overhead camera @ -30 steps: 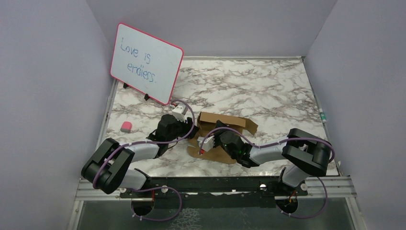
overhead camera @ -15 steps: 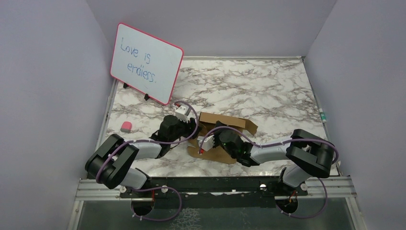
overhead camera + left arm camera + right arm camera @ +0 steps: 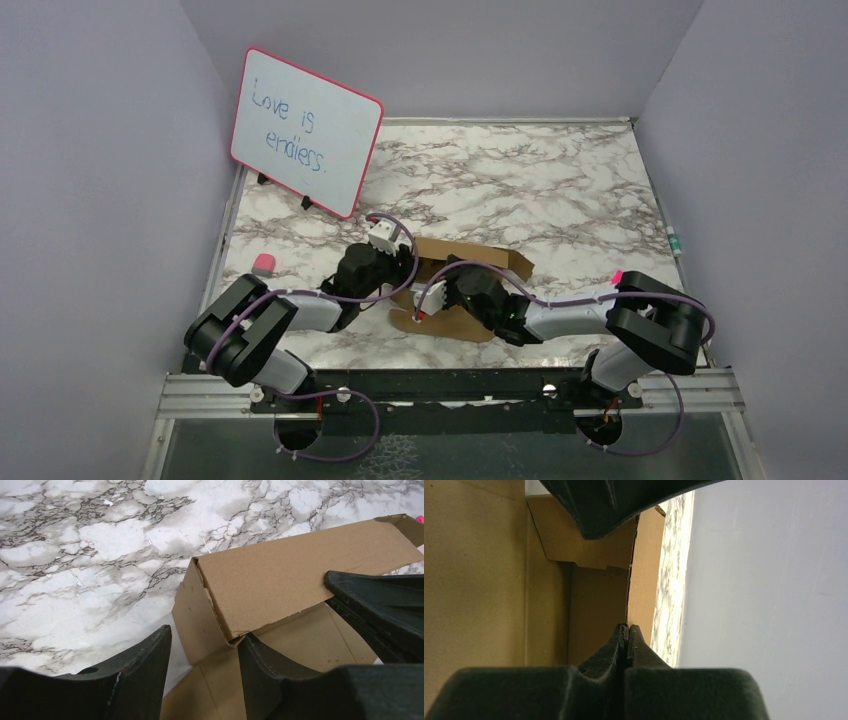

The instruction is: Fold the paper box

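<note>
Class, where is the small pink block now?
Top view: the small pink block lies near the left edge of the marble table, in front of the pink-framed whiteboard.

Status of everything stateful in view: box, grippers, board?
paper box: partly folded, two walls up, top open
left gripper: open, straddling the box's end wall
right gripper: shut, empty, tip inside the box
whiteboard: propped upright, written on
</note>
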`<state>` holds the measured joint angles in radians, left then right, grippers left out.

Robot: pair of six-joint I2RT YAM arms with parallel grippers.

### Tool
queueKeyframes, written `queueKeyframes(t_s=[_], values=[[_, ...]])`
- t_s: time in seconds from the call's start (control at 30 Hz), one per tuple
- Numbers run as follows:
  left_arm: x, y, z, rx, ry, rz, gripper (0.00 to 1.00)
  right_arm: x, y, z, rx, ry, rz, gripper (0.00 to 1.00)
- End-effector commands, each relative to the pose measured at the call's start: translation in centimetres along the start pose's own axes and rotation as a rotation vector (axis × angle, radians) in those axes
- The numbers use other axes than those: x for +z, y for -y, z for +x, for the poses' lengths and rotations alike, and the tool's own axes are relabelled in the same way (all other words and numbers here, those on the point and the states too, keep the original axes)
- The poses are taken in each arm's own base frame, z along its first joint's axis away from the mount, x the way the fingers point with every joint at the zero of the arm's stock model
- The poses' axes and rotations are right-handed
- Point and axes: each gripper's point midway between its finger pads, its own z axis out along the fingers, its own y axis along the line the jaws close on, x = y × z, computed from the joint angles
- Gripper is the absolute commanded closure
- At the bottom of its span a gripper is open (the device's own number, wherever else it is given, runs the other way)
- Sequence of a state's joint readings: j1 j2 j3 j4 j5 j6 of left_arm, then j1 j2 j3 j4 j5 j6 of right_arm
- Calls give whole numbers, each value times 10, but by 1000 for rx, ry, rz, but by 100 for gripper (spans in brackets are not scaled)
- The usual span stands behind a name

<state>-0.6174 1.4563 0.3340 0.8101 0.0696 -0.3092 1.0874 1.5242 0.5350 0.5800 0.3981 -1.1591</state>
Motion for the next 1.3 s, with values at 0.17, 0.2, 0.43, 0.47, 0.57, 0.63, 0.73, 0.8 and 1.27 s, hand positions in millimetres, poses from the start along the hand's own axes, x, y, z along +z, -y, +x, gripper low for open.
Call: queueKeyframes(t_s=[0.17, 0.2, 0.43, 0.47, 0.57, 0.63, 0.73, 0.8, 1.27], values=[[2, -12, -18, -3, 152, -117, 51, 4, -32, -13, 13, 60, -123, 99], [2, -13, -18, -4, 162, -131, 52, 3, -31, -14, 16, 64, -120, 99], [3, -25, -19, -37, 237, -232, 58, 2, -28, -14, 22, 68, -112, 99], [4, -27, -19, -43, 245, -252, 58, 2, -28, -14, 22, 68, -113, 99], [5, -32, -19, -62, 279, -300, 59, 2, -29, -13, 21, 63, -115, 99], [5, -36, -19, -77, 303, -335, 60, 2, -28, -13, 23, 62, -112, 99], [6, -44, -18, -104, 331, -398, 62, 1, -28, -14, 26, 67, -115, 99], [6, -46, -17, -119, 355, -436, 63, 1, -29, -14, 28, 67, -118, 99], [1, -51, -21, -107, 468, -615, 59, 0, -29, -14, 33, 65, -126, 99]])
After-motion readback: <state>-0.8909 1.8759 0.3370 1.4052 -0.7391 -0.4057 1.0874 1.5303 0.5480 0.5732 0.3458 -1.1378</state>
